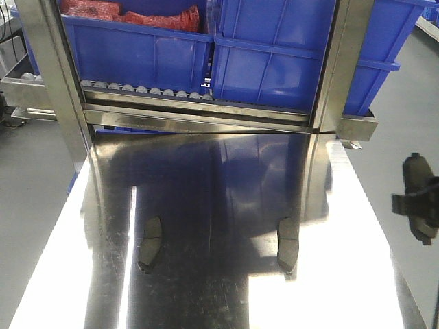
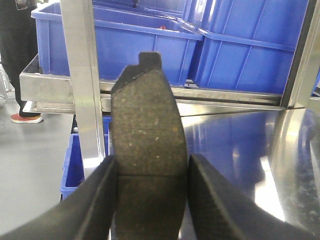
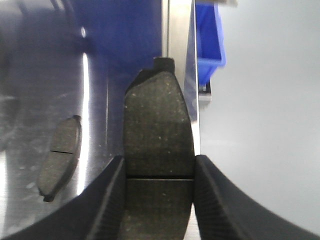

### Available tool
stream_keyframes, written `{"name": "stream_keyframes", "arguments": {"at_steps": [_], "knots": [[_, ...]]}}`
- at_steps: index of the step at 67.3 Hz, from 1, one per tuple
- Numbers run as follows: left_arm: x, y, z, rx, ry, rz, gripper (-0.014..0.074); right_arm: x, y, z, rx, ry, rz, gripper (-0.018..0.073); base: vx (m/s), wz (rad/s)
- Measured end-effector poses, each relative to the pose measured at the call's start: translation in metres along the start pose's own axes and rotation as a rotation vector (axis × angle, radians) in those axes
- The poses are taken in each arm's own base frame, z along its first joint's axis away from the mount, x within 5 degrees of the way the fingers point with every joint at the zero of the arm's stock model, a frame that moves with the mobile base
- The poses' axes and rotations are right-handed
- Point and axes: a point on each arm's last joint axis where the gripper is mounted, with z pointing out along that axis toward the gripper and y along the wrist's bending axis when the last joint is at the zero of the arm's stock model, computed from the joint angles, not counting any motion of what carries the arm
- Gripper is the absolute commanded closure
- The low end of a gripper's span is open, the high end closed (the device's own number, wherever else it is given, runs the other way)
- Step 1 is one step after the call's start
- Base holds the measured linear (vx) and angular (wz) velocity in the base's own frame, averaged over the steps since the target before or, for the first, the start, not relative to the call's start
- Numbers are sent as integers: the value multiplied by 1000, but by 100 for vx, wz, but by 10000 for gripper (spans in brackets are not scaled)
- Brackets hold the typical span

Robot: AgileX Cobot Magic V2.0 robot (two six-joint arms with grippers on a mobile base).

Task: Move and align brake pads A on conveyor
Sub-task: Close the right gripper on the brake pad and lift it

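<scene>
Pincers on both arms are clamped shut: our left pincer (image 2: pixel 152 162) grips one brake pad (image 2: pixel 147 115) upright, and our right pincer (image 3: pixel 160 160) grips a second brake pad (image 3: pixel 159 120) over the right edge of the worktop (image 1: pixel 219 178). A third pad (image 1: pixel 149 245) and a fourth pad (image 1: pixel 288 245) lie flat on that worktop, well apart. We judge the carry under way; next we need the conveyor, out of view, and aligned placement.

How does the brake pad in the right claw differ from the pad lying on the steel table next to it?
The held pad is clamped in the right claw, raised off the steel table; the lying pad rests flat, untouched. Both are dark grey crescents with a middle groove.
</scene>
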Motion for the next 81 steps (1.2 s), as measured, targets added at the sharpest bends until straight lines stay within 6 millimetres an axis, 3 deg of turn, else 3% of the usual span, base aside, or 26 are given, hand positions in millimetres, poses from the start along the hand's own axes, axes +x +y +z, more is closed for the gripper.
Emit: {"name": "stream_keyframes", "arguments": {"at_steps": [24,39,81], "knots": [[0,0,0,0,0,0,602,69,-6,-64,-16,-279,-2,566,0,0],[0,0,0,0,0,0,602,101,-8,-86,-31,-419,14,566,0,0],[0,0,0,0,0,0,602,109,-7,-87,-45,-429,29,566,0,0]]}}
